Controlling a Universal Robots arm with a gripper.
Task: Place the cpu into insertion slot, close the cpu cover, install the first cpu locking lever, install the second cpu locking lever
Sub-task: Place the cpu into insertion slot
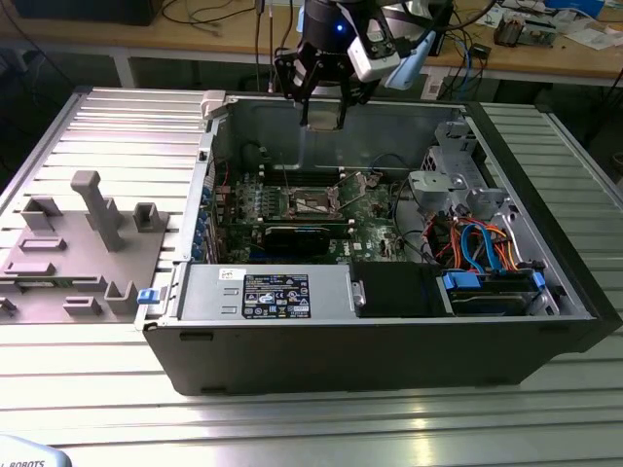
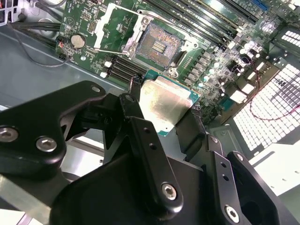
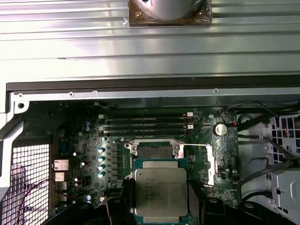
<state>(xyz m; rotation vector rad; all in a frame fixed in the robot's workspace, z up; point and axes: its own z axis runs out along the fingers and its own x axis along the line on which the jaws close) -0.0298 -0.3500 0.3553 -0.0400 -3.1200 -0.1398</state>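
item: claw, hovering over the far side of the open computer case, pinching the chip by two opposite edges.
socket: lying bare on the green board below, well apart from the chip.
cover: standing raised, just beside the socket on the exterior view's right.
risk: the chip arriving tilted or turned in the grip, likely bending socket pins.

Even overhead light fills the exterior view. Pale reflections streak the ribbed table along its near edge, and the computer case is shadowed inside. In the second wrist view, white glare washes out the perforated wall, and the cpu carries a dull sheen.
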